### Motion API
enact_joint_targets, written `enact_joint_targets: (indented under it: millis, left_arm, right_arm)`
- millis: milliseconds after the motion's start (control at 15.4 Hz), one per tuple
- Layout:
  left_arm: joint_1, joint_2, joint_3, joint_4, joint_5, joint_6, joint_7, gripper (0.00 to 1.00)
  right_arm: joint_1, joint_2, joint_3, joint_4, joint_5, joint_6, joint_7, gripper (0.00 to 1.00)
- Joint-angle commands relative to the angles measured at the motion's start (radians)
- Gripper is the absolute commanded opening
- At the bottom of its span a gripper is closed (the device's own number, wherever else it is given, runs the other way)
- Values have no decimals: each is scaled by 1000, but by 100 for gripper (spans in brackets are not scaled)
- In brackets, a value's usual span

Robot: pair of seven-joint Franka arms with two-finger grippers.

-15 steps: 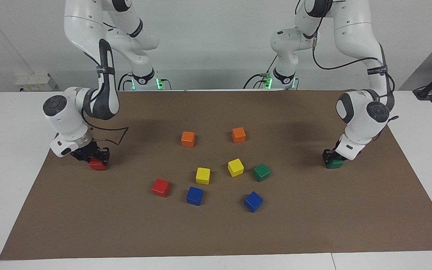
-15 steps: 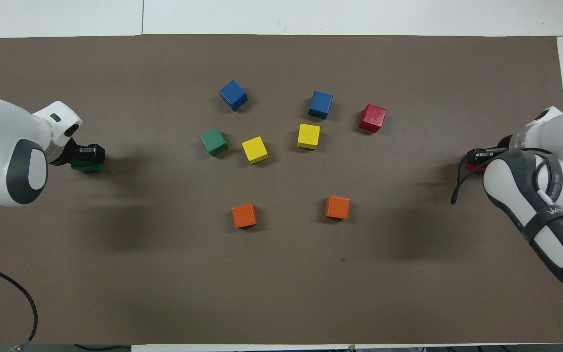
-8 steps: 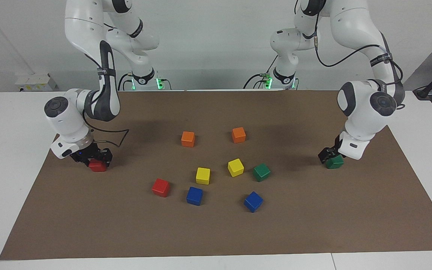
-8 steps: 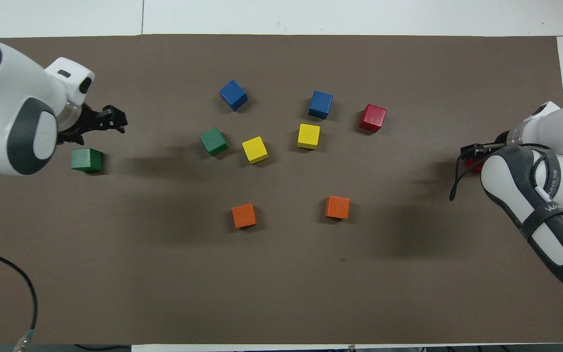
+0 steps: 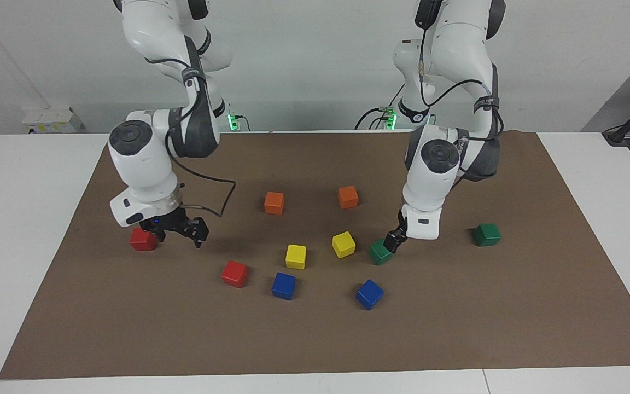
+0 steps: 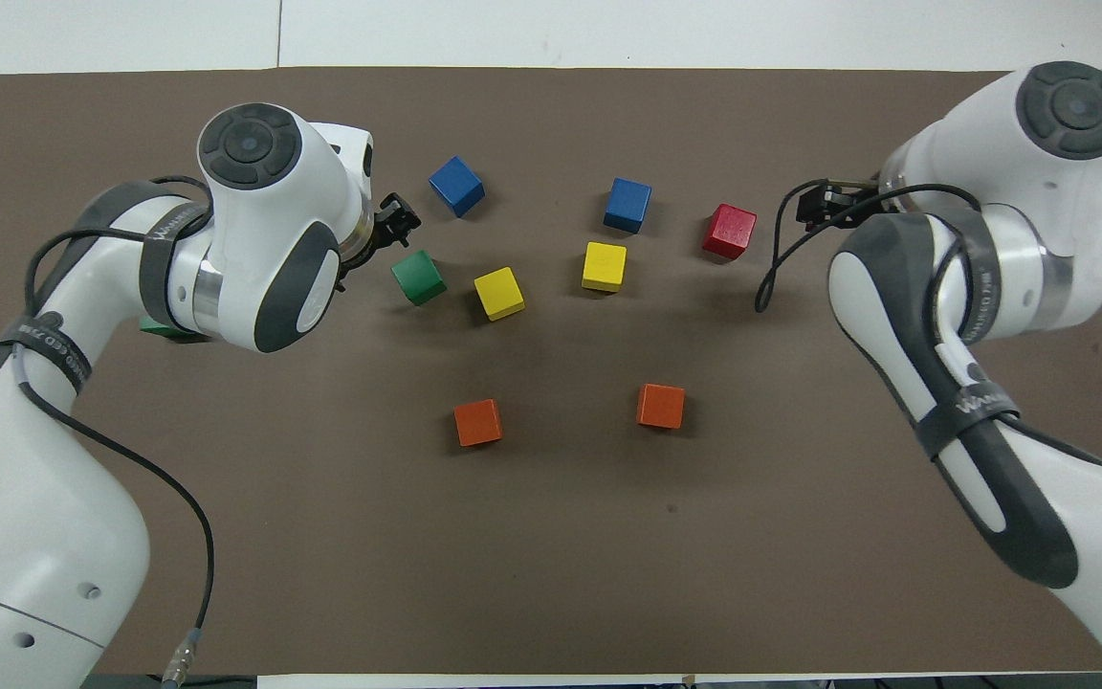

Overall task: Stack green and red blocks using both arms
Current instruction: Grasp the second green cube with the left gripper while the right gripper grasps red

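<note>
From above, the left arm (image 6: 254, 239) covered most of the outer green block (image 5: 486, 234), and the right arm (image 6: 981, 258) hid the outer red block (image 5: 143, 239) entirely. Half a second before, each gripper had hung beside its outer block; both had since swung inward, leaving those 2 blocks on the brown mat (image 5: 457, 328) near its ends. The left gripper (image 5: 392, 241) hung empty with spread fingers just over the inner green block (image 5: 380, 252), beside a yellow block (image 5: 343, 244). The right gripper (image 5: 181, 230) hung empty and spread over the mat between the 2 red blocks, the inner red block (image 5: 235, 273) apart from it. All 4 were glossy, same-sized cubes.
</note>
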State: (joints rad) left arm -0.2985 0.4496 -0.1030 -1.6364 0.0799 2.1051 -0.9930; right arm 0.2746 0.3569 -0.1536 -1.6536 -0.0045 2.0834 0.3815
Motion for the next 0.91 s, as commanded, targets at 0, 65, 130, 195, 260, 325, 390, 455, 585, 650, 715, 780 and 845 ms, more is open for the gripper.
enact_joint_targets:
  millis: [0,65,130,195,260,325,390,455,585,650,715,780,845]
  left_arm:
    - [-22,50,19,47,1,19,-47,100]
    - [-27,52,19,46,1,24,-50,100]
    - [-30,54,19,41,3,48,-73,100]
    - [-34,52,19,32,12,80,-107,100]
    - [-36,54,19,26,21,94,-114,100]
    - [-40,54,19,18,29,101,-115,100]
    - [-45,54,19,0,34,111,-115,100]
    - [-50,52,19,-19,34,131,-116,100]
    - [-59,46,20,-52,34,150,-118,100]
    - [-60,46,20,-62,34,154,-128,100]
    - [-74,46,22,-78,35,176,-162,100]
    - [-77,44,22,-92,34,199,-176,100]
    - [-77,44,22,-94,35,200,-176,100]
  right_arm:
    - [32,150,0,165,35,-37,100,100]
    - [47,183,0,205,38,-40,123,100]
    - [58,215,0,247,40,-42,157,100]
    - [70,244,2,276,40,-40,193,100]
    - [74,261,2,288,40,-27,212,100]
    - [74,269,2,285,41,-14,215,100]
    - [74,272,2,284,44,9,215,100]
    - [75,270,2,266,44,44,214,100]
    - [77,267,2,203,44,93,214,100]
    - [80,267,3,177,44,124,214,100]
    - [80,266,5,155,44,148,214,100]
    - [81,264,6,140,44,168,214,100]
    - [81,261,6,130,44,176,214,100]
